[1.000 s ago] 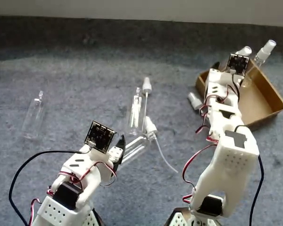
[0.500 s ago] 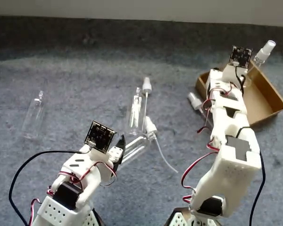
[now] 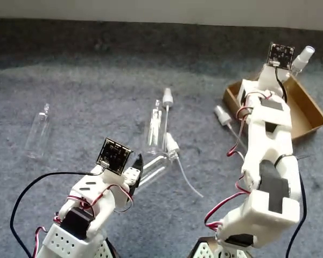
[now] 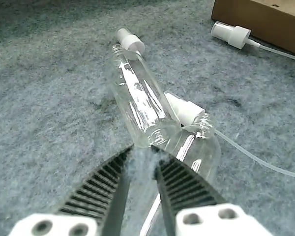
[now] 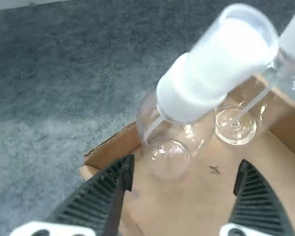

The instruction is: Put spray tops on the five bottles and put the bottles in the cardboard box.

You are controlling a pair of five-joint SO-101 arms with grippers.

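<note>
Two capped clear bottles stand leaning in the cardboard box [image 5: 201, 206]: one bottle [image 5: 172, 142] with a white spray top [image 5: 216, 73] sits just ahead of my right gripper [image 5: 184, 167], which is open wide and holds nothing. The second bottle [image 5: 236, 125] stands beside it, its spray top [image 3: 306, 55] rising over the box [image 3: 307, 115]. My left gripper [image 4: 145, 157] hovers low with a narrow gap, open, at two uncapped bottles lying on the carpet, one [image 4: 137, 93] ahead and one [image 4: 199, 147] beside a finger. A loose spray top [image 4: 184, 108] lies between them.
Another spray top [image 3: 167, 98] lies past the middle bottle [image 3: 153, 129]. A third loose top [image 3: 222, 114] with its tube lies by the box's near wall. One more bare bottle [image 3: 37, 134] lies far left on the grey carpet.
The right arm has stretched farther back over the box, and its wrist now covers one capped bottle's top. The left arm has not moved.
</note>
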